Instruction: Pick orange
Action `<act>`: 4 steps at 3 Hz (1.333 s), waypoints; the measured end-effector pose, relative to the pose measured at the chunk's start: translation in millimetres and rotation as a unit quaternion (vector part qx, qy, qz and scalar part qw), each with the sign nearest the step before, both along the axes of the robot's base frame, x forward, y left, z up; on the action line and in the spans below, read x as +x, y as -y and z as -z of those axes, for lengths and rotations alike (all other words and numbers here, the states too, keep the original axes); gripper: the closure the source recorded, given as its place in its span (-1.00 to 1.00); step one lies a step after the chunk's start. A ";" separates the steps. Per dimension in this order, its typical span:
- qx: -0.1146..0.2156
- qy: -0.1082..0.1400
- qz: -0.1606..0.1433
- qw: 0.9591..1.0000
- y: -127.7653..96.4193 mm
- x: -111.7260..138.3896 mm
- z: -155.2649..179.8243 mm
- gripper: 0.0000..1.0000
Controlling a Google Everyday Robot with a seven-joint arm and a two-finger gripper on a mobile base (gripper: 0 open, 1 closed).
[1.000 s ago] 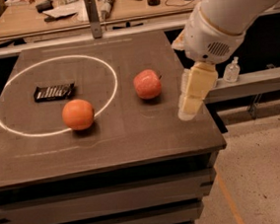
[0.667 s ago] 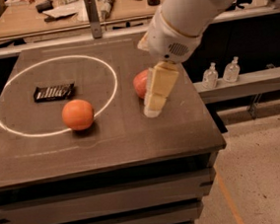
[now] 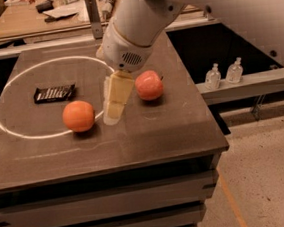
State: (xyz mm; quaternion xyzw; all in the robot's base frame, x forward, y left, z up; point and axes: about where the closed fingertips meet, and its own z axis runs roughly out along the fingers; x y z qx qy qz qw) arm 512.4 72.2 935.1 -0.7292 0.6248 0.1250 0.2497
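Observation:
The orange (image 3: 78, 115) is a smooth round fruit on the dark table, on the lower right arc of a white painted circle (image 3: 13, 130). A redder apple-like fruit with a stem (image 3: 149, 85) lies to its right. My gripper (image 3: 113, 112) hangs from the white arm and points down between the two fruits, its cream fingers just right of the orange and above the table top. It holds nothing that I can see.
A black snack bar (image 3: 54, 93) lies inside the circle, behind the orange. The table's right edge (image 3: 201, 104) drops to the floor. Two small bottles (image 3: 223, 73) stand on a low shelf at the right. A cluttered bench (image 3: 47, 14) runs behind.
The arm has swung left across the table, from beyond the apple-like fruit to between it and the orange. Both fruits and the bar have stayed put.

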 end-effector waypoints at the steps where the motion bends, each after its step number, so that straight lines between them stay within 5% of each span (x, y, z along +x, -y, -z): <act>1: -0.012 -0.012 -0.026 1.000 -38.6 -11.2 25.7 -1.00; 4: -0.059 -0.030 -0.020 0.998 -67.5 -11.6 74.1 -1.00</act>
